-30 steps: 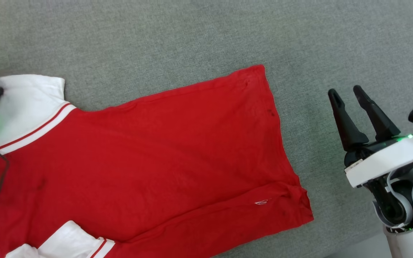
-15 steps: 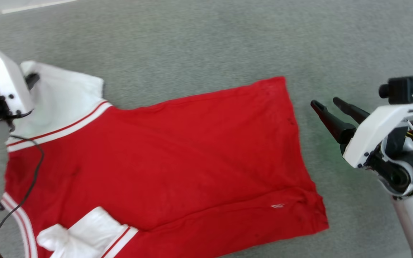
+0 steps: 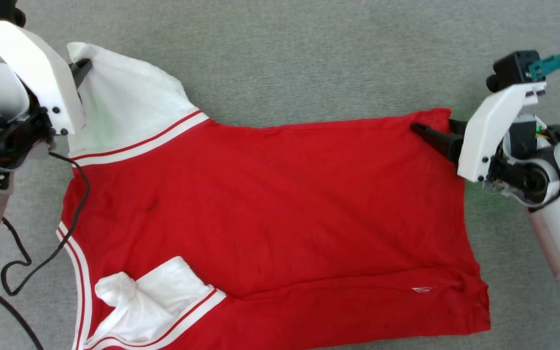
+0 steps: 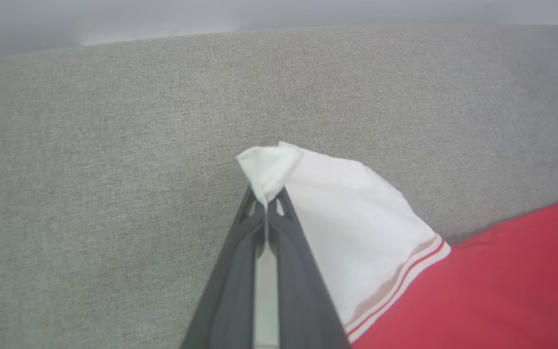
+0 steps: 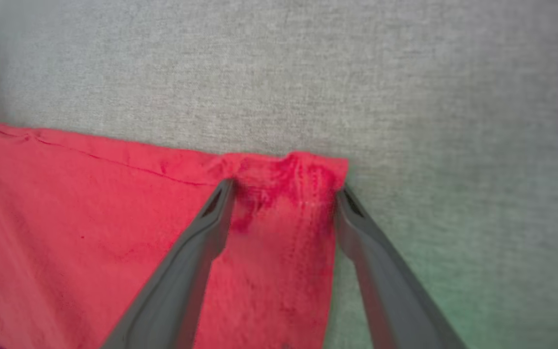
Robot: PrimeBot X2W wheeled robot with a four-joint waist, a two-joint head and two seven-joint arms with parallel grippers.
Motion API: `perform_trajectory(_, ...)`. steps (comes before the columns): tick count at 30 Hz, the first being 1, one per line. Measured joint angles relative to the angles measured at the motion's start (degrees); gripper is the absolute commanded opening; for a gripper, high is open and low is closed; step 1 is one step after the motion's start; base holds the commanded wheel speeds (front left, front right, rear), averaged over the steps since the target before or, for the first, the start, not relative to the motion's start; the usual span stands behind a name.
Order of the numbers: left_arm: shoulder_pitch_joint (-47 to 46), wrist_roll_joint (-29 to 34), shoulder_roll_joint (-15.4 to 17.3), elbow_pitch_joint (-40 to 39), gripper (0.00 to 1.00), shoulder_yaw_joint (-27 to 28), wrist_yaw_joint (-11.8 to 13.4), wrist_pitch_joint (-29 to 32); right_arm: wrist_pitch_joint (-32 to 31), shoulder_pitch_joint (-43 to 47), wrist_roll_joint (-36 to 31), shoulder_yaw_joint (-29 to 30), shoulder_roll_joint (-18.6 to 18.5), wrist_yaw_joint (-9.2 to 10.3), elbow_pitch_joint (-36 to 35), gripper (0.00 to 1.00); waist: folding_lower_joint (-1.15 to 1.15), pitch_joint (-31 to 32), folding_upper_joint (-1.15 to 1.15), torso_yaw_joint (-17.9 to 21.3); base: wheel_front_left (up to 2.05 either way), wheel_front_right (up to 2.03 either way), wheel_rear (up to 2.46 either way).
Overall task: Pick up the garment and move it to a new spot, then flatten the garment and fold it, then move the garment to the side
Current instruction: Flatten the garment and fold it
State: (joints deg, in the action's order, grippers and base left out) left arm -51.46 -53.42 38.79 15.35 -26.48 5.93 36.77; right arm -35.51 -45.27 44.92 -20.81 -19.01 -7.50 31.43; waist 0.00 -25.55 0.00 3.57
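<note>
You have one garment (image 3: pixel 280 194) before you, a single red shirt, lying on one grey fabric surface (image 3: pixel 309 48). Count two white sleeves on it: one upper sleeve (image 3: pixel 124 97) and one lower sleeve (image 3: pixel 158 287), as the head view shows them. Each sleeve carries one band of red-and-white striped trim, and a third band (image 3: pixel 73 253) runs along the edge between them, so three bands in all. You see one small white mark (image 3: pixel 421 289) on the red cloth. There are two sets of jaws, one on the left gripper (image 4: pixel 265 201) and one on the right gripper (image 5: pixel 284 194), each with two dark fingers (image 5: pixel 196 252), four fingers altogether. More than one black cable (image 3: pixel 73 214) completes your count.
</note>
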Motion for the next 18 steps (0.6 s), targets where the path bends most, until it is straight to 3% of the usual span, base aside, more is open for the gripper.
perform_trajectory(4,-0.32,0.22,-0.78,0.31,0.0,-0.57,-0.48,-0.43,-3.1,-2.8,1.43,-2.13,-0.21,0.01,3.05,1.0,0.0,-0.55,0.0,-1.08,0.0,0.0,0.0)
perform_trajectory(5,-0.32,0.22,-1.0,0.46,0.0,-0.68,-0.74,-0.52,-4.15,-3.4,1.81,-2.63,-0.33,0.0,3.61,0.21,0.0,-0.56,0.0,-1.23,0.0,0.0,0.0)
perform_trajectory(6,-0.32,0.22,-1.18,0.65,0.0,-0.77,-0.86,-0.7,-4.99,-3.91,2.43,-3.0,-0.47,0.02,3.96,0.0,0.0,-0.49,0.0,-1.32,0.0,0.0,0.0)
perform_trajectory(12,0.02,-0.31,-1.38,1.74,0.0,-0.66,-1.87,-2.04,-5.26,-4.3,3.6,-5.53,-1.44,0.02,3.69,0.0,0.0,0.8,0.0,-1.66,0.0,0.0,0.0)
perform_trajectory(18,4.5,-2.41,-0.71,1.02,0.0,1.56,-2.24,-5.38,-1.36,-2.98,4.86,-6.09,-3.8,0.0,-0.14,0.0,0.0,4.2,0.0,-1.81,0.0,0.0,0.0)
